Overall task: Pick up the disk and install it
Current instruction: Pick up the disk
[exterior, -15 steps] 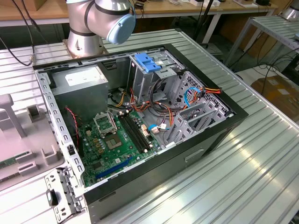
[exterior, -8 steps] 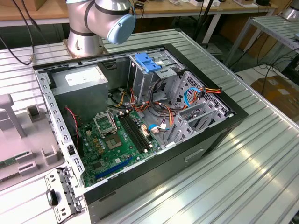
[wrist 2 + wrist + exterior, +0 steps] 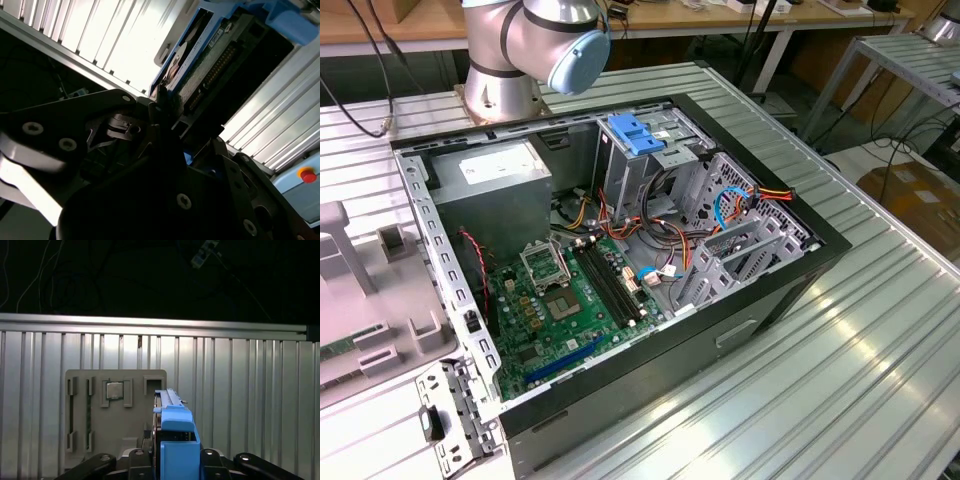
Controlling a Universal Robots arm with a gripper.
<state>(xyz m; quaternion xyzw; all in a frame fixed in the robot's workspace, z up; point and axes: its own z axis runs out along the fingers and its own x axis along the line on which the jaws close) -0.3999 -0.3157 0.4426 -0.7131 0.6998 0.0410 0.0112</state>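
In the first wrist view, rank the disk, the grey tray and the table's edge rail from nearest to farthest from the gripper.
1. The disk, clamped in the gripper.
2. The grey tray, on the table beyond the disk.
3. The edge rail, past the tray, where the table ends.

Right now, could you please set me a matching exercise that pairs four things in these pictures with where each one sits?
Things:
1. disk
2. motherboard
3. power supply box
4. processor chip

Places:
A. seated in the grey tray
B. lying flat on the floor of the open computer case
C. clamped edge-up in the gripper
D. in the case's corner nearest the arm's base

Pairs: 1-C, 2-B, 3-D, 4-A
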